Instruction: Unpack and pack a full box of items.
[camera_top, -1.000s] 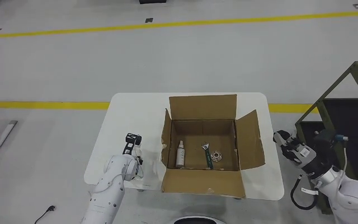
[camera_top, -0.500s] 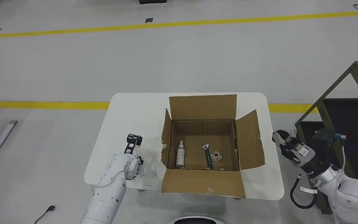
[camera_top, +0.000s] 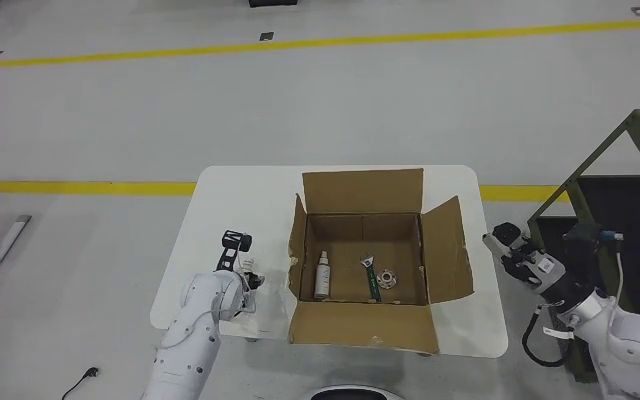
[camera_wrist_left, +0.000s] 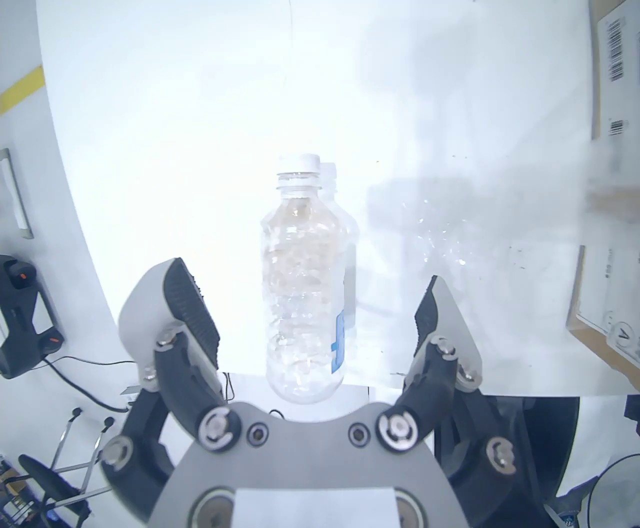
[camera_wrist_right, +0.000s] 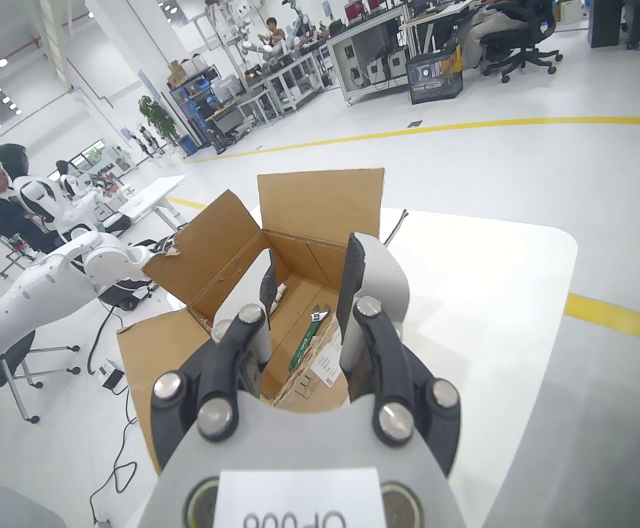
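Now the left tool (camera_wrist_left: 305, 277) is wide open around the clear water bottle (camera_wrist_left: 300, 235), not touching it. The bottle lies on its side on the white desk (camera_wrist_left: 200, 100), in the middle of the frame. Go slow and straight, or it may roll.

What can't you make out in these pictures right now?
Top view: the round part in the box is too small to identify.
Right wrist view: the right tool hides part of the box floor beside the wrench.
Left wrist view: the picture's edge cuts off most of the box.
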